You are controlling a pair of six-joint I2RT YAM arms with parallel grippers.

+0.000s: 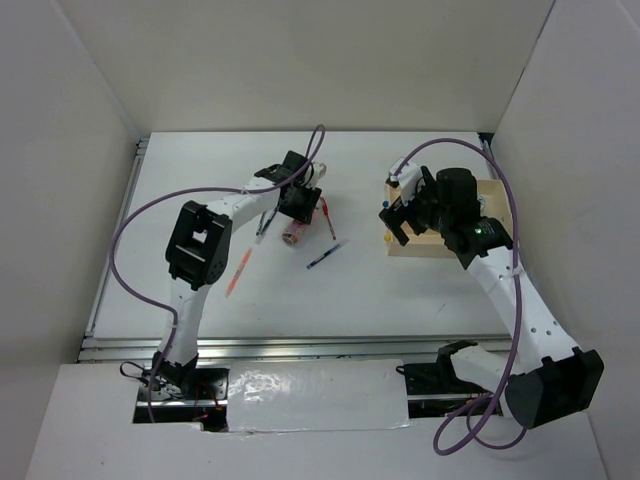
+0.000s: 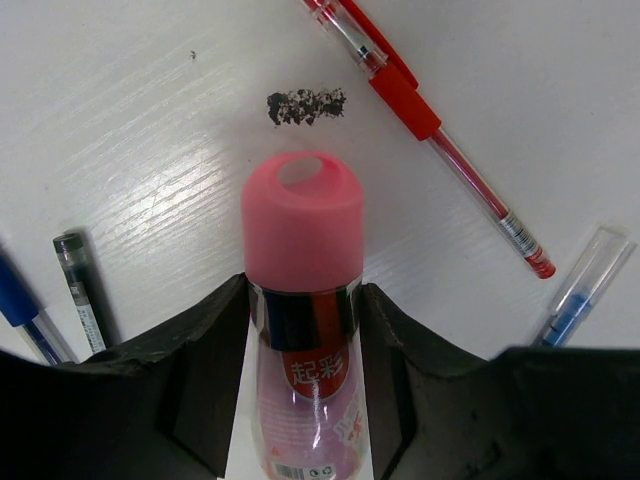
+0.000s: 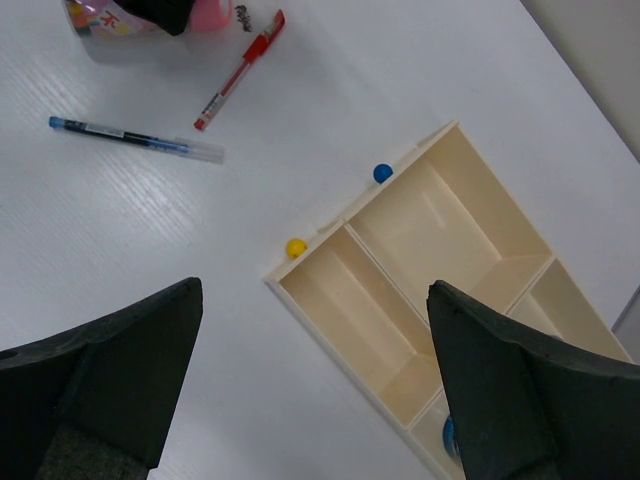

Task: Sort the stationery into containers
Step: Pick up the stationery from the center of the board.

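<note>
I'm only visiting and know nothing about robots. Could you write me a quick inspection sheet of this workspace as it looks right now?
Surface: white table, with one dark smudge.
Job's things: pink cylinder; red pen, blue pen and orange pen lying loose on the table; wooden tray, one compartment already holding a round, roll-like thing.
Clutter: yellow ball and blue ball beside the tray's outer wall.
Grippers: left gripper closed on the pink cylinder; right gripper open above the tray.
Cables: purple cables looped along both arms.
Surroundings: plain white walls.
</note>
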